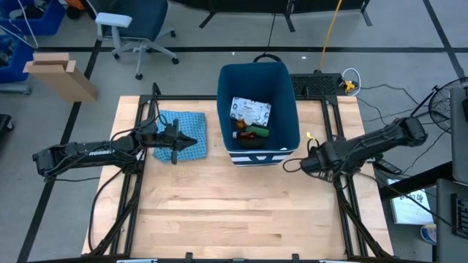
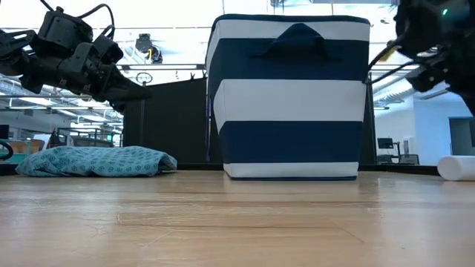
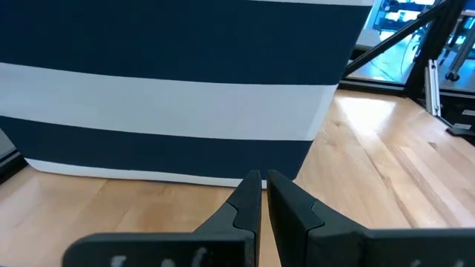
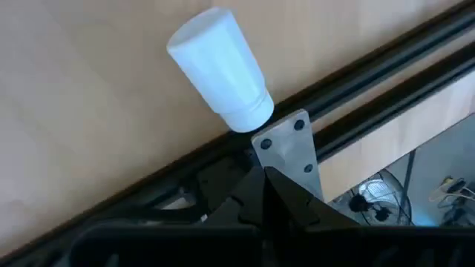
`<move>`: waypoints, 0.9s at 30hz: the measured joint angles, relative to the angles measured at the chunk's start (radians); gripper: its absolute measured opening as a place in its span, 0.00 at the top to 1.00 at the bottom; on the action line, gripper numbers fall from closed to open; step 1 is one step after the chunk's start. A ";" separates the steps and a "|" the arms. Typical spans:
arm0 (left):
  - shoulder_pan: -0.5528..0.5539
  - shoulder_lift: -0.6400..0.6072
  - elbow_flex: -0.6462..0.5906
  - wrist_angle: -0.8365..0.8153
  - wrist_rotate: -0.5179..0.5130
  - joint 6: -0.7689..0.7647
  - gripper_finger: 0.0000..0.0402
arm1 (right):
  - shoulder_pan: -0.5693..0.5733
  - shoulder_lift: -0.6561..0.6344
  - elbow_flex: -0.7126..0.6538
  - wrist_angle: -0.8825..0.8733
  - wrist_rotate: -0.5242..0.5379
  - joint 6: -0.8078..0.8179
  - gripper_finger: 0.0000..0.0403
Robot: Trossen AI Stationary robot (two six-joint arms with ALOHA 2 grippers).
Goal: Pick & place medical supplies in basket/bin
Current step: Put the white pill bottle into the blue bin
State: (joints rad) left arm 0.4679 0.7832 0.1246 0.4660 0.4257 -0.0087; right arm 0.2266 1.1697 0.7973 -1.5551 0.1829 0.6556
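The dark-blue bin (image 1: pixel 290 95) with white stripes (image 2: pixel 289 96) stands at the table's far middle. Inside it lie a white packet (image 1: pixel 251 109), a slim red tube (image 1: pixel 254 127), a green cylinder (image 1: pixel 259 134) and a dark bottle (image 1: pixel 240 130). A white bottle (image 4: pixel 219 70) lies on its side on the table against the black frame rail, to the right of the bin (image 2: pixel 456 167). My right gripper (image 4: pixel 261 174) hangs shut and empty near it, by the bin's near right corner (image 1: pixel 287 166). My left gripper (image 1: pixel 194 140) is slightly open and empty above the cloth, pointing at the bin (image 3: pixel 171 89).
A light blue patterned cloth (image 1: pixel 183 131) lies crumpled left of the bin (image 2: pixel 96 161), under my left arm. Black frame rails (image 4: pixel 371 96) run along the table's left and right sides. The bare wooden top (image 1: pixel 234 212) stretches across the near half.
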 joint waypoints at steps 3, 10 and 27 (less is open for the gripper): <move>0.000 0.000 0.000 -0.001 0.000 0.000 0.94 | -0.044 0.027 -0.014 0.043 0.001 -0.123 1.00; 0.000 0.000 0.000 -0.004 -0.001 0.005 0.94 | -0.148 0.113 -0.032 0.082 0.050 -0.293 1.00; 0.000 0.000 0.000 0.000 -0.007 0.007 0.94 | -0.245 0.330 -0.018 0.108 -0.107 -0.452 1.00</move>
State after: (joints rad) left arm 0.4679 0.7830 0.1246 0.4660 0.4187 -0.0020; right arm -0.0185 1.5002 0.7798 -1.4474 0.0757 0.2034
